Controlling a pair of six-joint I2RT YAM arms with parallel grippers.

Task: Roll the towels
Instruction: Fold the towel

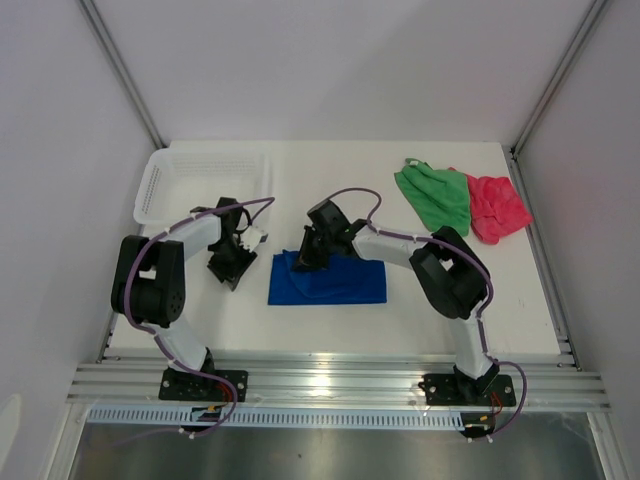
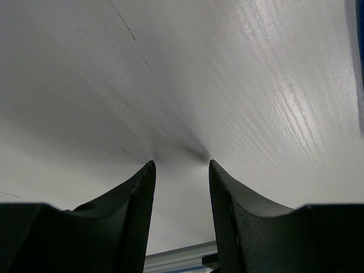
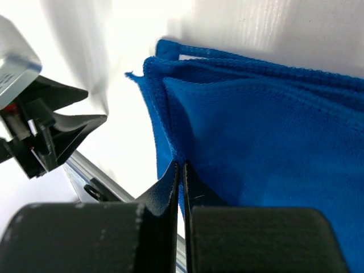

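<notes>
White table [image 1: 330,180], left tool [image 2: 181,162] parted, right tool [image 3: 181,165] — wrist view — shut at blue towel [image 3: 273,148] edge

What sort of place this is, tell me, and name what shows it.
Probably a robot lab test cell, not a home: a white table boxed in by plain white panels, with two robot arms bolted to an aluminium rail.
</notes>
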